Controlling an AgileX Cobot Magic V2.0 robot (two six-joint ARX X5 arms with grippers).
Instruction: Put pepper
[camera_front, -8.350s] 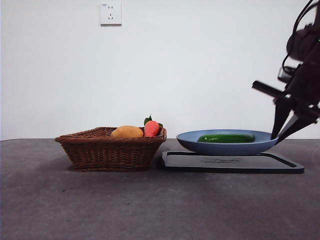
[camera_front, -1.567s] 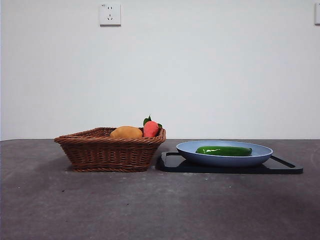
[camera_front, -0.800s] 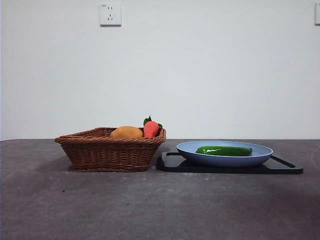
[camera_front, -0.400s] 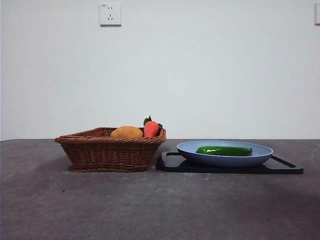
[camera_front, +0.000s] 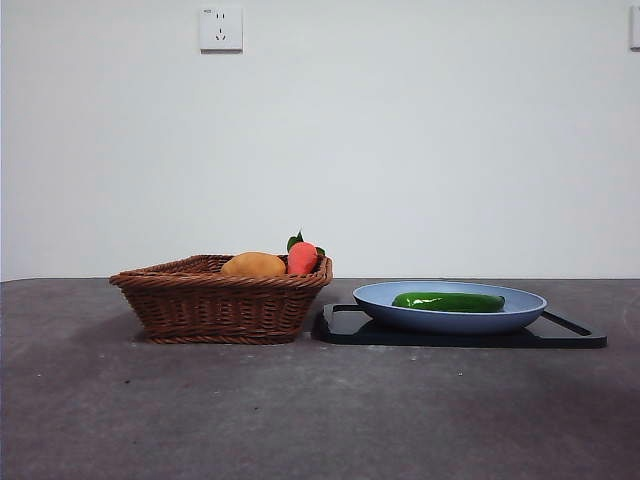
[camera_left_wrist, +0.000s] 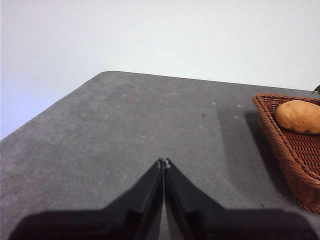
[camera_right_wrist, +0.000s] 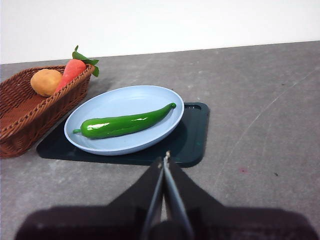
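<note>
The glossy dark green pepper (camera_front: 448, 301) lies lengthwise in the blue plate (camera_front: 400, 312), which rests on a black tray (camera_front: 345, 327); it also shows in the right wrist view (camera_right_wrist: 125, 122) on the plate (camera_right_wrist: 115, 100). My right gripper (camera_right_wrist: 164, 161) is shut and empty, held back from the tray's near edge. My left gripper (camera_left_wrist: 163, 163) is shut and empty over bare table, beside the wicker basket (camera_left_wrist: 295, 150). Neither arm shows in the front view.
The brown wicker basket (camera_front: 220, 300) stands left of the tray and holds a yellow-orange fruit (camera_front: 253, 264) and a red-orange carrot-like vegetable (camera_front: 302, 256). A white wall socket (camera_front: 221, 28) is on the back wall. Grey table stretches in front.
The arm that stood at the plate's right edge has left the front view. The plate and tray have settled slightly. Nothing has moved in the last two seconds.
</note>
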